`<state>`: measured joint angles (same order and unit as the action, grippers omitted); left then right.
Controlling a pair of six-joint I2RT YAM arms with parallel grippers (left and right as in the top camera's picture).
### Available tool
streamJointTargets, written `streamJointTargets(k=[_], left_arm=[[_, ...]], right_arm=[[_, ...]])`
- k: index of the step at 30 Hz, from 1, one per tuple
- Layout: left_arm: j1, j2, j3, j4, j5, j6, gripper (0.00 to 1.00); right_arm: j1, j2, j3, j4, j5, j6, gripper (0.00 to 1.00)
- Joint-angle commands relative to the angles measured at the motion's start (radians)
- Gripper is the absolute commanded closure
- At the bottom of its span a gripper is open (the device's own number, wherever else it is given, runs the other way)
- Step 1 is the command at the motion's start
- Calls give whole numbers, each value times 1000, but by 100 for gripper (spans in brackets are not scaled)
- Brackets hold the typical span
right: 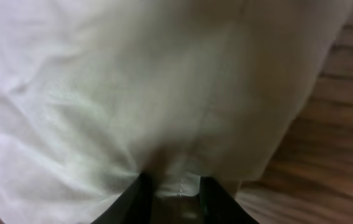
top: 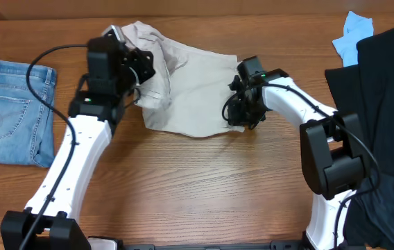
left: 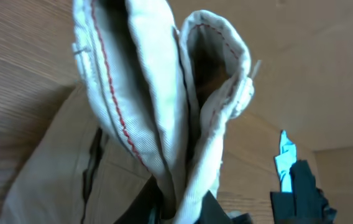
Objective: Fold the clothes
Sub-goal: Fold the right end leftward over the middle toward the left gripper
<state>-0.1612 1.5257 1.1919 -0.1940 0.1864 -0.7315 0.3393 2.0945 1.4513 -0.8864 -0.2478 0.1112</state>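
**Far left.** A folded pair of blue denim jeans [top: 13,111] lies flat on the wooden table [top: 204,201], apart from the work. No risk noted there.

**Left of centre.** The left gripper [left: 179,208] is closed narrowly on a bunched, red-stitched hem of the khaki shorts [top: 193,90], several layers thick, lifted off the table. Judgement: the bite looks shallow for that thickness. A layer could slide out, drop and leave the fold doubled unevenly.

**Centre.** The shorts lie crumpled between the two arms, their left part raised and rumpled and the rest flat on the wood. If either arm pulls before the cloth is tensioned evenly, wrinkles will probably be folded in.

**Right of centre.** The right gripper [right: 175,190] is part open at the shorts' right edge low against the table, its fingers still apart with cloth between them. A hold here would sit near the margin, so a sideways tug from the left arm could strip it free.

**Far right.** A light blue garment [top: 355,35] and a black garment [top: 384,104] lie beside the right arm's base. A wide swing of that arm might catch and drag them.
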Motion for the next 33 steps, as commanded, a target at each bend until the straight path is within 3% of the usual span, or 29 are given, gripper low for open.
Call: streamJointTargets(k=[1, 9, 19, 22, 26, 33], left_arm=[[-73, 27, 36, 35, -83, -13, 83], [-177, 174, 36, 186, -58, -18, 80], [-267, 264, 36, 187, 17, -24, 80], [-272, 265, 36, 162, 24, -24, 71], [-271, 264, 36, 153, 190, 1, 71], [-206, 210, 36, 136, 188, 121, 71]], right_arm=[[26, 11, -27, -23, -23, 19, 71], [66, 11, -27, -55, -23, 19, 71], [93, 11, -27, -43, -23, 20, 67], [93, 11, -27, -43, -22, 20, 66], [92, 11, -27, -39, -22, 20, 64], [90, 9, -26, -44, 69, 49, 48]])
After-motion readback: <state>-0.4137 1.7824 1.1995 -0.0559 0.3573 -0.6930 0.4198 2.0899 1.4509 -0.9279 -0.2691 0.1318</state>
